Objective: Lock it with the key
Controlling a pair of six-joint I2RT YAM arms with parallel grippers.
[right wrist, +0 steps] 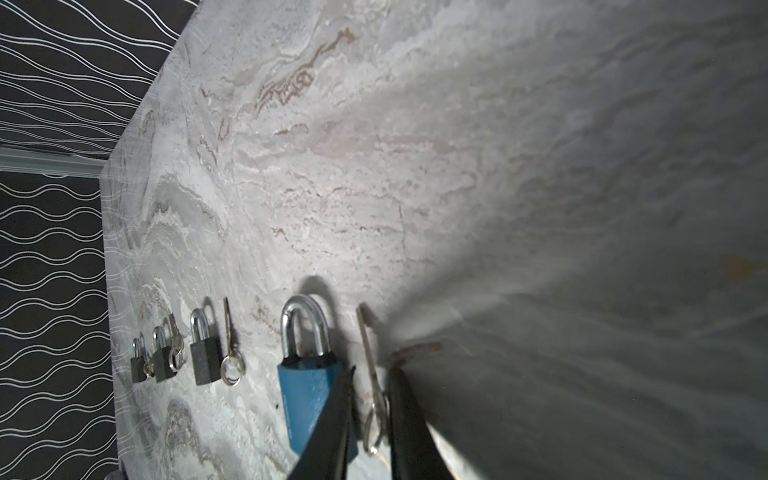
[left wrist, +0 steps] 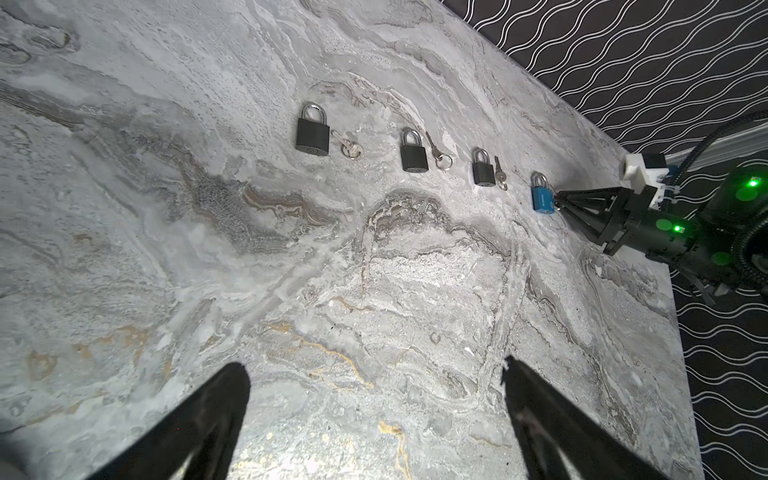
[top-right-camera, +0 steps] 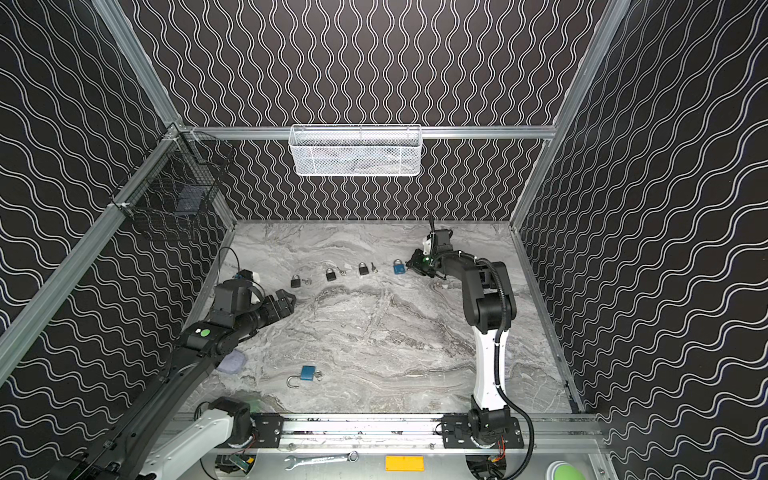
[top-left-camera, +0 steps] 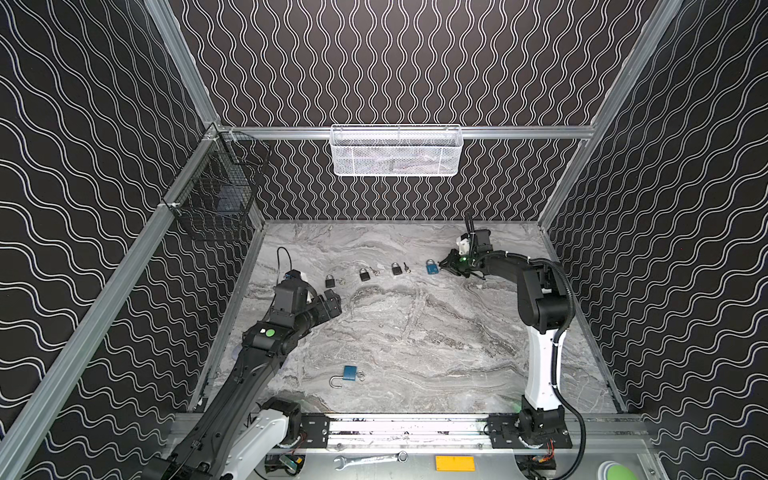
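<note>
Key, likely light, stiff, slick, lies beside the blue padlock toward the desk's far right corner, between barely parted jaws of the right end effector; pinch its ring. Left end effector wide, empty.

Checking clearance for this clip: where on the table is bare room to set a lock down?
Bare: the middle, between the lock row and the open blue lock; also behind the row. Crowded: the row's right end, by the right gripper.
</note>
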